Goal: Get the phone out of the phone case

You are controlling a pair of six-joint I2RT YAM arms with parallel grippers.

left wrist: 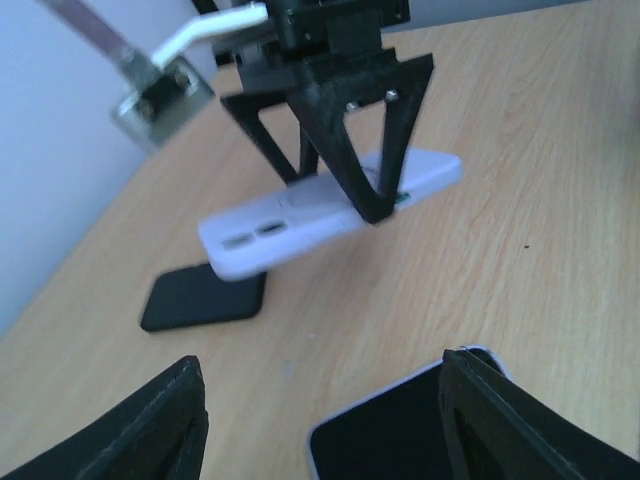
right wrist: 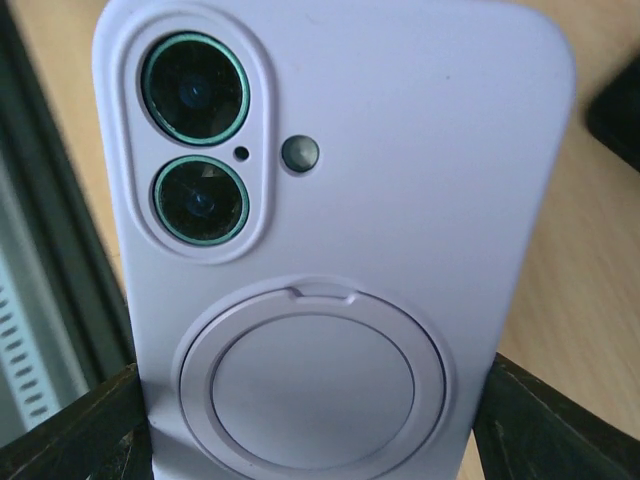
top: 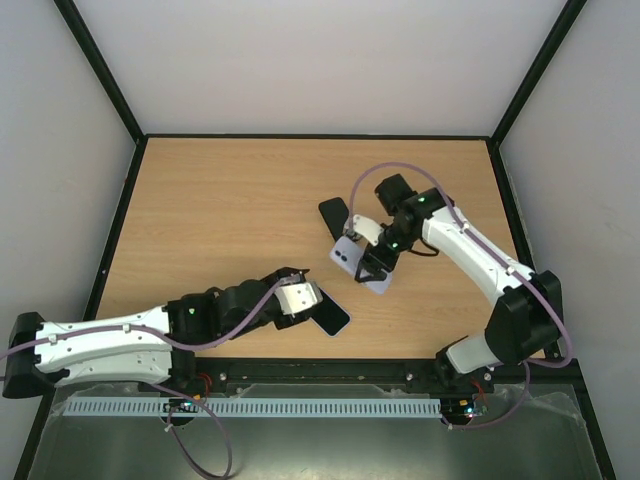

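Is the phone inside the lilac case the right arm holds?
In: lenses of the phone fill cutouts of the lilac case in the right gripper.

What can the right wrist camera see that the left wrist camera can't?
Only right wrist: the back of the lavender case, with two lenses and a round ring. Only left wrist: a dark-screened phone lying flat by the open left gripper. Both: that case, held by the right gripper above the wooden table.
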